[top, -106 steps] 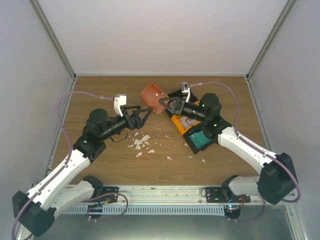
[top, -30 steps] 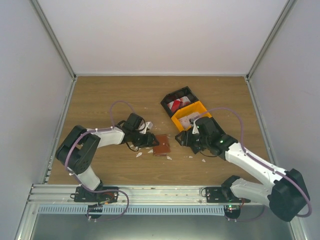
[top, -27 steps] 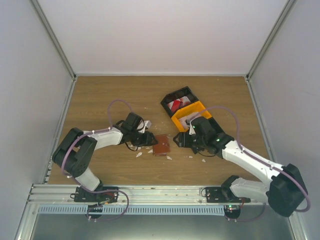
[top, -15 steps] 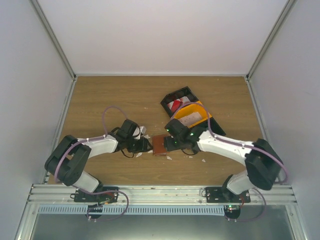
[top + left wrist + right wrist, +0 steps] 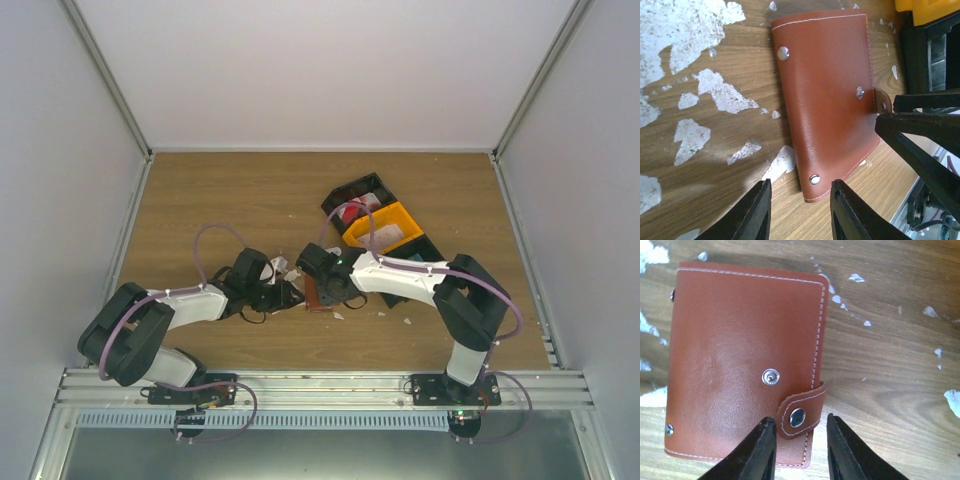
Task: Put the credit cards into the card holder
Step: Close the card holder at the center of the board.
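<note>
I see the small reddish-brown leather card holder (image 5: 827,100) lying flat and folded shut on the brown wooden table (image 5: 220,200). It sits near the middle, between my two arms.

My left gripper (image 5: 800,184) is low at one side of the card holder. Its two black fingers stand apart. One corner of the card holder lies between them, and I can see bare wood next to one finger, so it is not holding anything.

My right gripper (image 5: 800,419) comes from the other side. Its fingers stand on each side of the little snap tab (image 5: 797,417), very close to it. I cannot tell if they squeeze the tab or only sit beside it (the tab looks flat either way).

The cards are well apart from the card holder. A red-and-white plastic card (image 5: 350,212) lies in the black plastic bin (image 5: 335,198). A pale plastic card (image 5: 388,236) lies in the orange plastic bin (image 5: 403,212) right next to it.

White patches where the surface has worn off show on the wood beside the card holder.
</note>
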You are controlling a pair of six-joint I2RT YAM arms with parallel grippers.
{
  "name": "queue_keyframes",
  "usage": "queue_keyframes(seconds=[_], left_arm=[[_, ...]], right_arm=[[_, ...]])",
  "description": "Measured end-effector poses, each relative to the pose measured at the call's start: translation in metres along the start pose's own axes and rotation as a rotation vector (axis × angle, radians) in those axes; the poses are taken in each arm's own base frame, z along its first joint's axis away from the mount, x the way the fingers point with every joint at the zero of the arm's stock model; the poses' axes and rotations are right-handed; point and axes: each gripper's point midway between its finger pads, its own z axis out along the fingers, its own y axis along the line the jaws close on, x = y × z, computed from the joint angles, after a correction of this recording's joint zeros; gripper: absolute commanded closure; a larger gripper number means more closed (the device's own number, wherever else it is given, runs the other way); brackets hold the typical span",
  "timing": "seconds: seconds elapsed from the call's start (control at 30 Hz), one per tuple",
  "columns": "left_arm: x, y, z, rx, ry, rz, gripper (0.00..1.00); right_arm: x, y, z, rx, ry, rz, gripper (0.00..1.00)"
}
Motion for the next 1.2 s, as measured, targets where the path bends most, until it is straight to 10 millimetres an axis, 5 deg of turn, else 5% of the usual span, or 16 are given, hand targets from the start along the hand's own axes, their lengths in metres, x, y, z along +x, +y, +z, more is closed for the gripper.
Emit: queue_keyframes(seconds=[0.43, 0.87, 1.2], left_arm=[[-0.001, -0.008, 0.001, 0.041, 0.003, 0.025, 0.62], [-0.005, -0.008, 0.006, 0.041, 0.013, 0.036, 0.55], [-0.059, -0.013, 0.001, 0.027, -0.092, 0.051, 0.48]], right_arm=[[-0.012, -0.008, -0.007, 0.096, -0.015, 0.054, 0.99], [-0.014, -0.014, 0.002, 0.077, -0.027, 0.069, 1.00], [-0.027, -0.009, -0.010, -0.156, -0.169, 0.038, 1.00]])
